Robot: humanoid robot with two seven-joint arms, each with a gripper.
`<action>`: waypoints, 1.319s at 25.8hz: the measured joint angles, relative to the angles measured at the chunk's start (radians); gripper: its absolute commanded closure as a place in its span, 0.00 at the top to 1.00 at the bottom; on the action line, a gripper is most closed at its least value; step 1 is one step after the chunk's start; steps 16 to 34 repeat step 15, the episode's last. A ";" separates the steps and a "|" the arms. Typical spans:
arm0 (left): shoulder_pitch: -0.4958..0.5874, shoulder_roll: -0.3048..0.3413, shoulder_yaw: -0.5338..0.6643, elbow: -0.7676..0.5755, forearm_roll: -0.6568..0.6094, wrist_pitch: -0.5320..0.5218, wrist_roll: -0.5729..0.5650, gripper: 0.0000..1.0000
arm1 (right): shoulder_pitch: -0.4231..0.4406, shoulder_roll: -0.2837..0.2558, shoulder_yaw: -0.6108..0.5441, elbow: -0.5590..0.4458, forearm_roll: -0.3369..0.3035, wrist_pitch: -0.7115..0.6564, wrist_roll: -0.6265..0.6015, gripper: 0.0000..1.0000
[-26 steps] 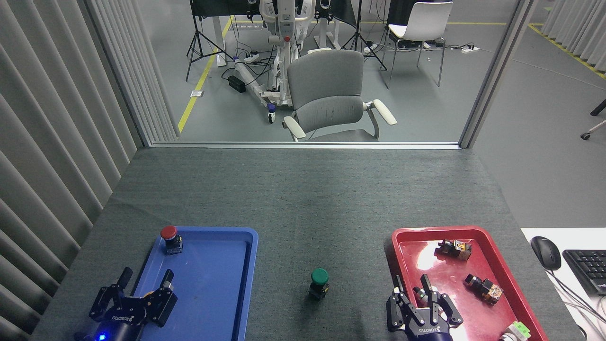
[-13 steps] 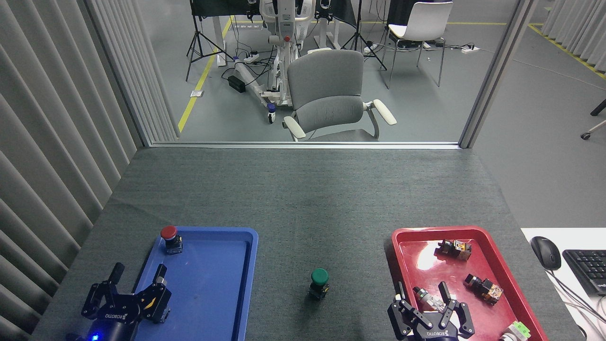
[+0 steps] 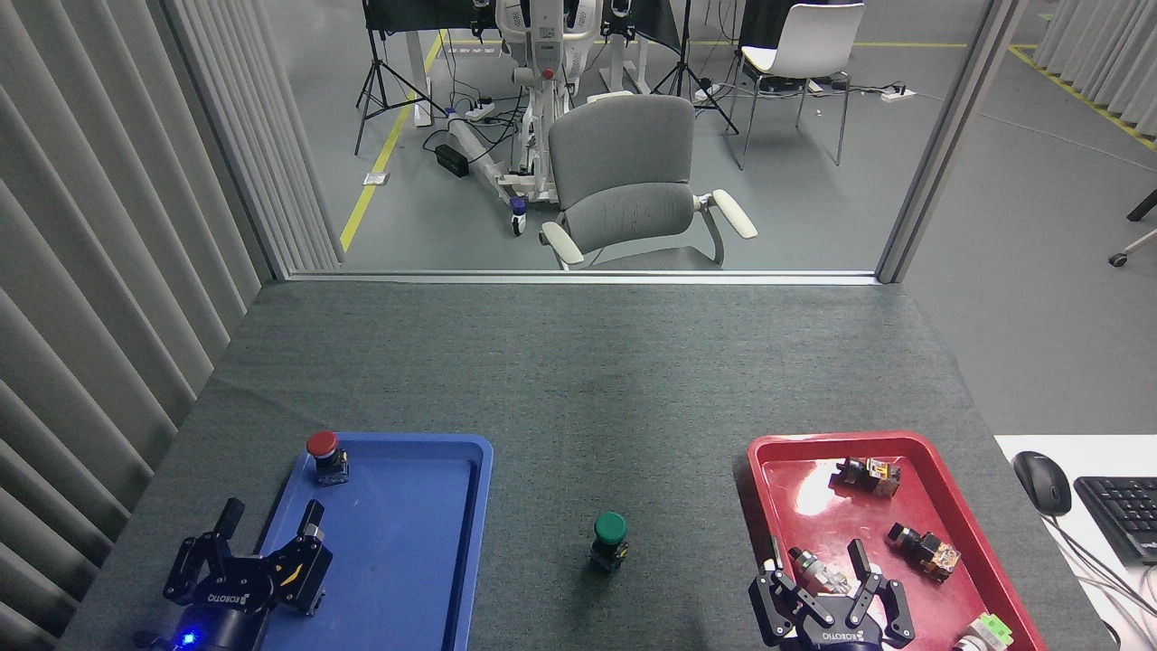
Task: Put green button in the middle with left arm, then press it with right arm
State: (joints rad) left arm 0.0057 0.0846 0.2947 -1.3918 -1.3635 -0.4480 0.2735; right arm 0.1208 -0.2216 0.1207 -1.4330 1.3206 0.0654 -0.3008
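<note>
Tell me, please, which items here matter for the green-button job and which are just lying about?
In the job:
- green button
- left end effector
- right end effector
- bare felt tabletop

Lying about:
- red button
- blue tray
- red tray
- mouse
- keyboard

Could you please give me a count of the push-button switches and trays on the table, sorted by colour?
Round red-capped push-button on black base: 1
Round green-capped push-button on black base: 1
Yellow-capped push-button on black base: 1
Blue plastic tray: 1
Red plastic tray: 1
Total: 5
The small parts in the red tray are not counted.
</note>
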 measured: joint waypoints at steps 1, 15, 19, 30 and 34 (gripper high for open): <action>0.000 0.000 -0.001 0.002 0.000 0.000 0.000 1.00 | -0.001 0.000 0.000 0.001 0.000 0.000 -0.001 0.98; 0.001 0.014 -0.009 0.010 0.002 0.007 -0.002 1.00 | -0.009 -0.007 0.003 -0.005 0.001 0.007 -0.018 0.99; 0.001 0.014 -0.009 0.010 0.002 0.007 -0.002 1.00 | -0.009 -0.007 0.003 -0.005 0.001 0.007 -0.018 0.99; 0.001 0.014 -0.009 0.010 0.002 0.007 -0.002 1.00 | -0.009 -0.007 0.003 -0.005 0.001 0.007 -0.018 0.99; 0.001 0.014 -0.009 0.010 0.002 0.007 -0.002 1.00 | -0.009 -0.007 0.003 -0.005 0.001 0.007 -0.018 0.99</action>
